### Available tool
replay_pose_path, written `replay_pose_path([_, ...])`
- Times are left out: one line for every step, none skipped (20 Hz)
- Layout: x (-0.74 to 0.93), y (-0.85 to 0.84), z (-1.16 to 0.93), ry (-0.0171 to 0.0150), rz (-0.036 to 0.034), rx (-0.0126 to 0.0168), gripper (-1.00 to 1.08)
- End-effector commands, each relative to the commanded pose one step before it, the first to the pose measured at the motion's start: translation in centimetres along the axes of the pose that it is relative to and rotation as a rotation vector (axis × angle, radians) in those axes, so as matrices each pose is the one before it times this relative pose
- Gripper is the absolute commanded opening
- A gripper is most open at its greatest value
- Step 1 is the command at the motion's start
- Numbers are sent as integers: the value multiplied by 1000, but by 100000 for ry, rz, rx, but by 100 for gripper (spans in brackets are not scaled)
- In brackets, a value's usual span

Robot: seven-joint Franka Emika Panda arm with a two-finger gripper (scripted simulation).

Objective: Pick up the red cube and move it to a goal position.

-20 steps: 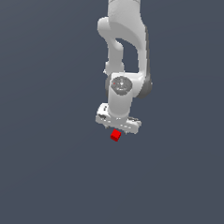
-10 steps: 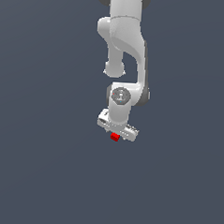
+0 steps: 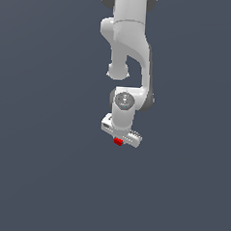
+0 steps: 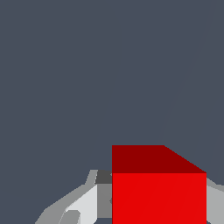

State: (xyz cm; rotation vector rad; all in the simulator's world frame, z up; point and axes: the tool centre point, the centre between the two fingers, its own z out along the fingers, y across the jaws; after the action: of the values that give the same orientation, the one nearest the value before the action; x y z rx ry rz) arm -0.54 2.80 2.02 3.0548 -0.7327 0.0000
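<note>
The red cube (image 3: 117, 142) is a tiny bright-red block, partly hidden under the white hand of my gripper (image 3: 120, 139) in the exterior view. In the wrist view the red cube (image 4: 159, 192) fills the space between the two grey fingers (image 4: 89, 203). No background shows between either finger and the cube's sides. The gripper (image 4: 159, 205) looks shut on the cube. The cube sits low, at the level of the dark floor. No goal marker is in view.
The white arm (image 3: 126, 45) rises straight up from the gripper to the top edge of the exterior view. Plain dark grey-blue floor (image 3: 46, 171) surrounds it on all sides.
The gripper has come down over the cube, which showed fully below the hand one second ago and is now partly covered. The cube itself has not moved.
</note>
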Motion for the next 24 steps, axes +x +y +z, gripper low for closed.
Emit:
replay_pose_path([31, 36, 27, 29, 108, -16, -100])
replay_pose_path([0, 0, 0, 0, 0, 0, -100])
replay_pose_path([0, 0, 0, 0, 0, 0, -100])
replay_pose_path([0, 0, 0, 0, 0, 0, -100])
replay_pose_path([0, 0, 0, 0, 0, 0, -100])
replay_pose_path([-28, -29, -27, -23, -64, 13, -100])
replay_pose_path([5, -11, -31, 0, 0, 0, -100])
replay_pose_path([14, -34, -92, 0, 0, 0, -100])
replay_pose_path([23, -57, -153, 0, 0, 0, -100])
replay_pose_path([32, -80, -213, 0, 0, 0, -100])
replay_pose_path([41, -102, -274, 0, 0, 0, -100])
replay_pose_path([50, -124, -333, 0, 0, 0, -100])
replay_pose_path([59, -146, -392, 0, 0, 0, -100])
replay_pose_path([68, -168, -450, 0, 0, 0, -100])
replay_pose_path([77, -189, -506, 0, 0, 0, -100])
replay_pose_path([86, -210, -562, 0, 0, 0, -100])
replay_pose_path([95, -231, -617, 0, 0, 0, -100])
replay_pose_path([104, -251, -671, 0, 0, 0, -100])
replay_pose_path([113, -270, -723, 0, 0, 0, -100])
replay_pose_path([122, -290, -775, 0, 0, 0, -100])
replay_pose_path([146, -284, -823, 21, 51, -41, -100])
replay_pose_path([140, -327, -873, 0, 0, 0, -100])
replay_pose_path([148, -343, -914, 0, 0, 0, -100])
replay_pose_path([155, -356, -946, 0, 0, 0, -100])
